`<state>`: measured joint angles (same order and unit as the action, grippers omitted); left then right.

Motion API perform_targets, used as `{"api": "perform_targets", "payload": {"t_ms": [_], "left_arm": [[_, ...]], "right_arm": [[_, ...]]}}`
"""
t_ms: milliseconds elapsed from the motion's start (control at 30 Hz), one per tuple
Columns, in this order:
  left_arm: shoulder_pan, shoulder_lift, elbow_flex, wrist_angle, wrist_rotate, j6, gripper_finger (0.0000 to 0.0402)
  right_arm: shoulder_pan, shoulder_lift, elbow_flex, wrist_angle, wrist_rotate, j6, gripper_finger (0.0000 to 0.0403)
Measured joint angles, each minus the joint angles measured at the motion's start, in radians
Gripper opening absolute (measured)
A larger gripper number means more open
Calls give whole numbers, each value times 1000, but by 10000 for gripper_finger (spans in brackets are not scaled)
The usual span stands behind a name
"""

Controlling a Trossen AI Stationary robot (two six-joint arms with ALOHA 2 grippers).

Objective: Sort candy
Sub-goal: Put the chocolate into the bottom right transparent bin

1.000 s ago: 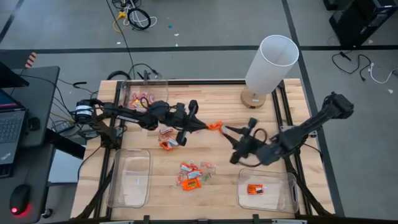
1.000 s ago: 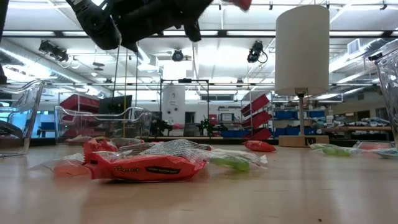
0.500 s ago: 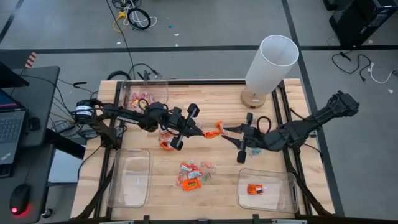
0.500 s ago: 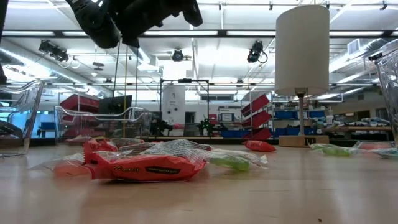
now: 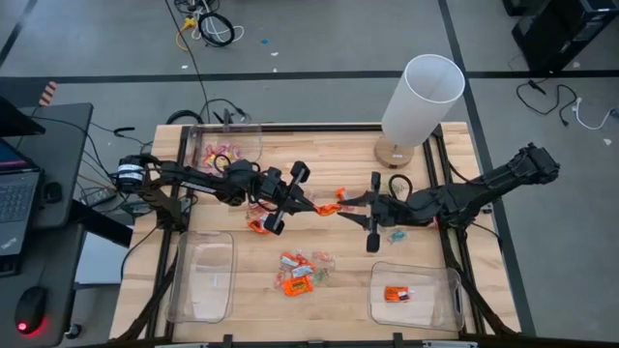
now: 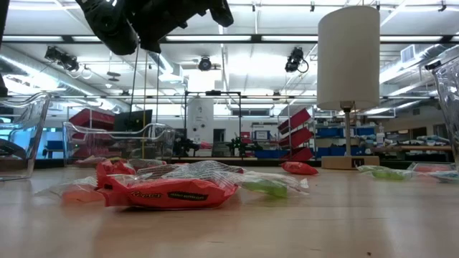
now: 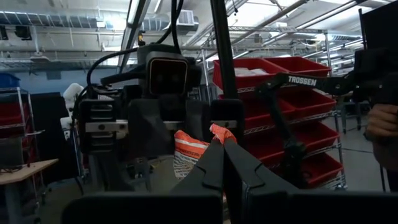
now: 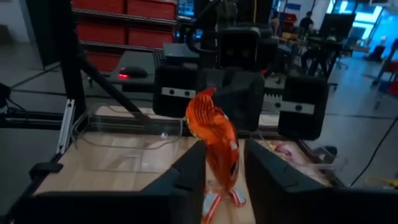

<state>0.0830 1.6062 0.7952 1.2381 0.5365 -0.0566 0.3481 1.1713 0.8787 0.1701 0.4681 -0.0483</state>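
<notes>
Wooden planks make up the surface (image 5: 338,280), framed by dark rails. Largest on it is the white cylindrical lamp (image 5: 422,104) at about one o'clock from the middle, upright near the far edge. Three clear bins come next: an empty one (image 5: 202,275) at seven o'clock by the near-left edge, one (image 5: 418,295) at five o'clock by the near-right edge with a single orange sweet (image 5: 396,293) lying in it, and one (image 5: 225,148) at eleven o'clock against the far edge holding pink and yellow sweets.

Both dark arms reach in from opposite sides and meet above the middle of the surface, gripper tips pointing at each other. Between them hangs one orange wrapped candy (image 5: 332,200), its long axis running roughly nine to three o'clock in the high view, lifted clear of the wood. The left gripper (image 5: 316,208) is pinched narrow onto one end of the wrapper; the left wrist view shows the tips closed on an orange corner (image 7: 222,133). The right gripper (image 5: 350,204) has its fingers a little apart, one on each side of the same candy (image 8: 216,142); whether they are pressing it I cannot tell.

Below the handover a loose orange sweet lies on the wood. A small heap of loose sweets (image 5: 302,273) lies at six o'clock, well apart from both bins beside it, and a few orange ones (image 5: 259,220) sit at eight o'clock under the left arm.
</notes>
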Motion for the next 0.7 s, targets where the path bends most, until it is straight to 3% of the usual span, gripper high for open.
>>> {"api": "perform_targets", "payload": {"t_ms": [167, 700], "left_arm": [[0, 0, 0, 8, 0, -27, 0], [16, 0, 3, 0, 60, -91, 4]], "right_arm": [[2, 0, 0, 2, -17, -40, 14], [75, -38, 0, 46, 103, -52, 0]]}}
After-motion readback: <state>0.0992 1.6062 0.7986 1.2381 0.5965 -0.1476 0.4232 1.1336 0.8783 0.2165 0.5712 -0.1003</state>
